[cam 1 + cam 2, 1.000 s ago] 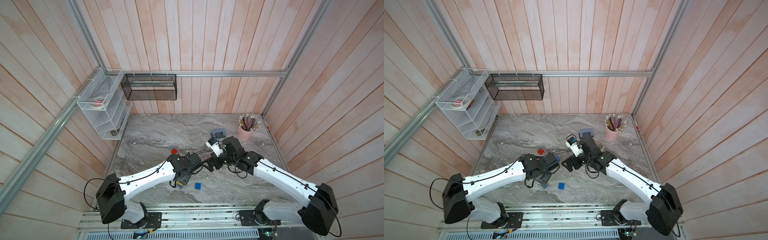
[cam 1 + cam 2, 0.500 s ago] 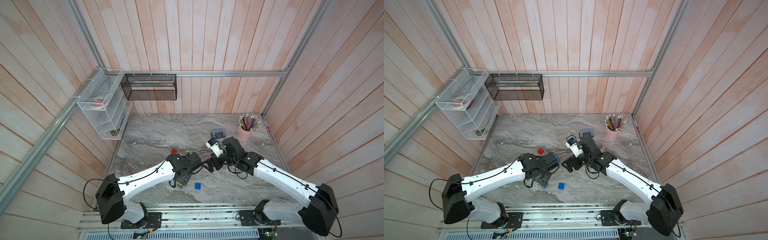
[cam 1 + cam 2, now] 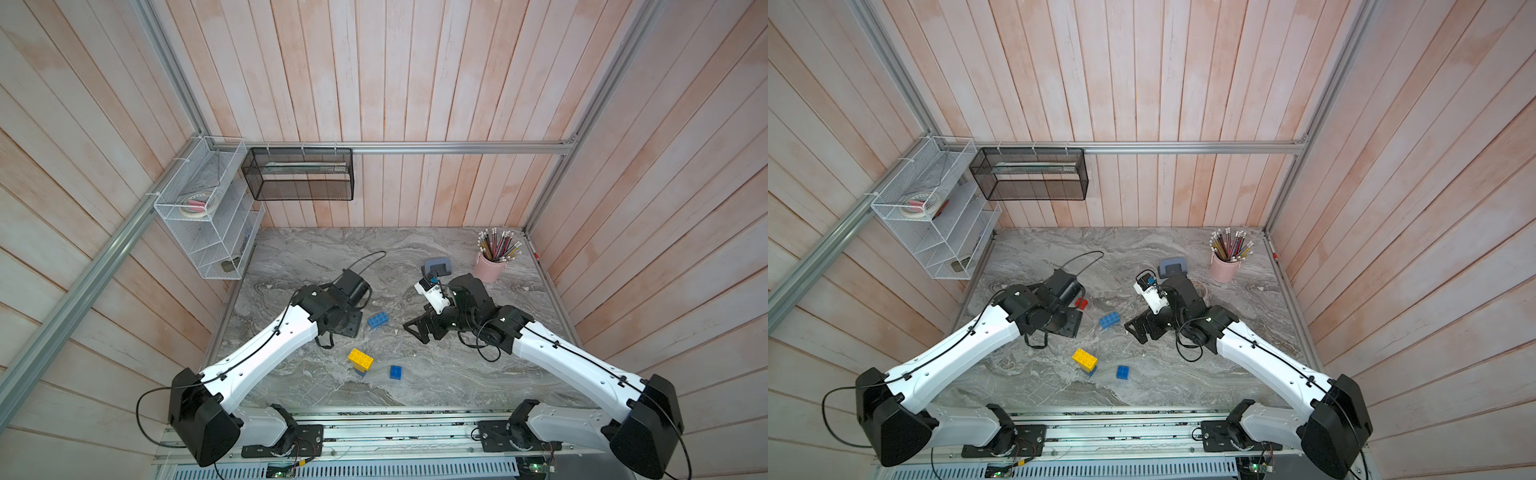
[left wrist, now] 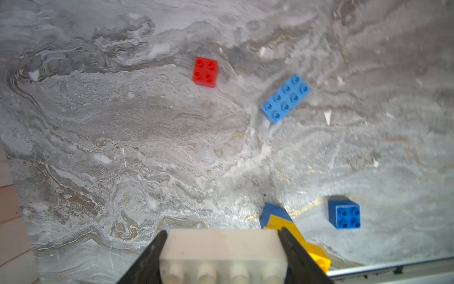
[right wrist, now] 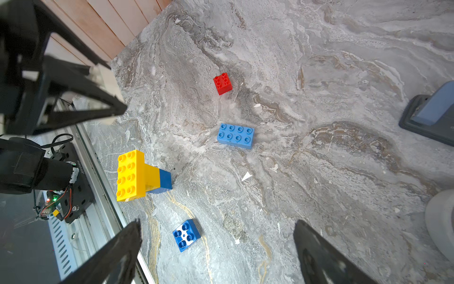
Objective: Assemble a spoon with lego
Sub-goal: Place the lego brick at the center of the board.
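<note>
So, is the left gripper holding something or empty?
Holding: the left gripper is shut on a white brick, as the left wrist view shows.

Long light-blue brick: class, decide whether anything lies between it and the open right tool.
Nothing visible does. Only bare marble tabletop separates the right tool from the long light-blue brick. The small dark-blue brick lies off to the side, and the red brick lies beyond.

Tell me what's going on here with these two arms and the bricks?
The left gripper is clamped on a white brick, held over the marble table. The right gripper hangs open and empty. On the table stands a started piece, a long yellow brick on a yellow and blue stem. A red square, a long light-blue brick and a dark-blue square lie loose around it.
</note>
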Robot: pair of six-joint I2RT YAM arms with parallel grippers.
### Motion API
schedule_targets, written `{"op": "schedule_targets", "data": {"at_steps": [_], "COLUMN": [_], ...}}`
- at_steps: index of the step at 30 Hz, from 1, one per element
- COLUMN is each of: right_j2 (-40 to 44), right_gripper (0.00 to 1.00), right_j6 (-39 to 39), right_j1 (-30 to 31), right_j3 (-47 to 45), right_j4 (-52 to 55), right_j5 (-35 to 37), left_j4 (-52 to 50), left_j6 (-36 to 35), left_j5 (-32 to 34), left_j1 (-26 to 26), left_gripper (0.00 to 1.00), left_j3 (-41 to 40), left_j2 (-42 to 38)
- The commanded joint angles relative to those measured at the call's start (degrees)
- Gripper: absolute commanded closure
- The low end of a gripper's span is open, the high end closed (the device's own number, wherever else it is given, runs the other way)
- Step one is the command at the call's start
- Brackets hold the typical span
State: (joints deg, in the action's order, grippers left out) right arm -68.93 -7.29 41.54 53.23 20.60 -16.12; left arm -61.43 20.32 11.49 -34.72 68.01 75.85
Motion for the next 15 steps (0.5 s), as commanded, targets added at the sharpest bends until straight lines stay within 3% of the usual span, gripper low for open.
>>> {"op": "schedule_targets", "data": {"at_steps": [1, 8, 15], "right_j2": [1.0, 0.6, 1.2], "right_gripper": [0.02, 0.02, 0.02], "right_j6": [0.0, 0.4, 0.6], "right_j1": [0.2, 0.2, 0.2], "right_j3": [-0.8, -0.6, -1.2], "right_j4": [-0.1, -0.5, -0.5], "right_j5": [1.0, 0.7, 0.8], "left_j4": [7.2, 15.0, 19.5], "left_j6": [-4.3, -6.4, -7.2], "left_j5": [-8.0, -14.2, -16.0], "left_j1": [5.5, 10.1, 12.1], "left_gripper": [0.48, 0.48, 0.48], "left_j3": [-6.0, -10.0, -12.2], "left_j2": [1.0, 11.2, 20.3]}}
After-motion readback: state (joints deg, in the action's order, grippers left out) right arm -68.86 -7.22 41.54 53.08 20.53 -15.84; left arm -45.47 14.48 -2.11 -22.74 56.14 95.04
